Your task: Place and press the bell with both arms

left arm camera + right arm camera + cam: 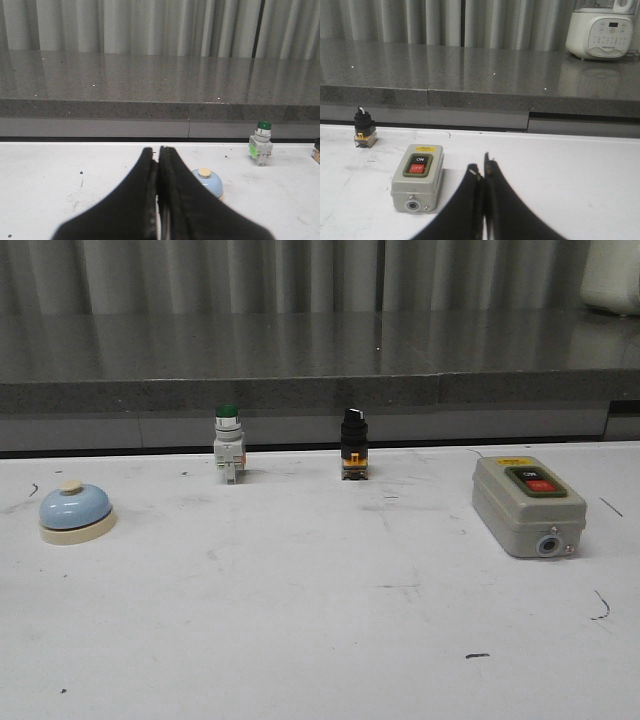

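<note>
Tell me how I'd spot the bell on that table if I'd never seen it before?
Start at the white table and look to its far left side, well apart from the row of switches. There sits the bell, a low light-blue dome on a cream round base with a cream knob on top. Unlike the green-capped push button and the grey switch box, it is rounded.

"ON", "OFF" on switch box [417, 177]

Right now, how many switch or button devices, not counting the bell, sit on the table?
3: a green-capped push button back left of centre, a black selector switch back centre, and a grey ON/OFF switch box at right. None looks hidden.
</note>
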Tool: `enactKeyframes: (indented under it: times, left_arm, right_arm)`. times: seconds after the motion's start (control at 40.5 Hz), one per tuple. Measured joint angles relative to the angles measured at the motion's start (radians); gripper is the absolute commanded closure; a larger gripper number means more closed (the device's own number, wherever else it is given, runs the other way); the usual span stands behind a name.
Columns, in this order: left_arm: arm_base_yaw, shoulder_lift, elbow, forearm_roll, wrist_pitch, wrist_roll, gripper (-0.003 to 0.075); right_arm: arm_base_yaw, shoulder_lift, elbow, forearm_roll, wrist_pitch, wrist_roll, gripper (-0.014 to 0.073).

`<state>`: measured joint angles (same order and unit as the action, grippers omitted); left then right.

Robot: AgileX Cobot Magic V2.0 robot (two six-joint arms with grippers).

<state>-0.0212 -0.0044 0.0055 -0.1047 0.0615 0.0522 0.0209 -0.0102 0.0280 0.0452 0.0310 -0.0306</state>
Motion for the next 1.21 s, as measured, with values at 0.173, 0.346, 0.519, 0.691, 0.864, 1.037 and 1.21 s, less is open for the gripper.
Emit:
enactKeyframes:
  times: [0.173, 0.346, 0.519, 0.691, 0.864, 1.037, 1.21]
  left_arm:
    - [0.0, 0.0, 0.0, 0.0, 0.0, 0.0, 0.074]
    - [0.0, 0.0, 0.0, 0.0, 0.0, 0.0, 0.074]
    - [0.0, 0.0, 0.0, 0.0, 0.0, 0.0, 0.074]
    - [0.0, 0.0, 0.0, 0.0, 0.0, 0.0, 0.074]
    - [0.0, 0.0, 0.0, 0.0, -0.025, 0.0, 0.074]
    - [0.0, 0.0, -0.007, -0.028, -0.067, 0.0, 0.074]
    - [0.0, 0.0, -0.125, -0.044, -0.03, 0.0, 0.074]
  right_arm:
    - [0.0, 0.0, 0.0, 0.0, 0.0, 0.0, 0.0663]
    - [0.0, 0.0, 0.0, 0.0, 0.0, 0.0, 0.0663]
    - [0.0, 0.0, 0.0, 0.0, 0.0, 0.0, 0.0663]
    - [0.0, 0.0, 0.0, 0.0, 0.0, 0.0, 0.0663]
    - [0.0, 0.0, 0.0, 0.0, -0.031, 0.0, 0.0663]
    - [0.0, 0.0, -0.064, 0.0, 0.031, 0.0, 0.0663]
    - [0.0, 0.002, -0.237, -0.002, 0.179, 0.0, 0.0663]
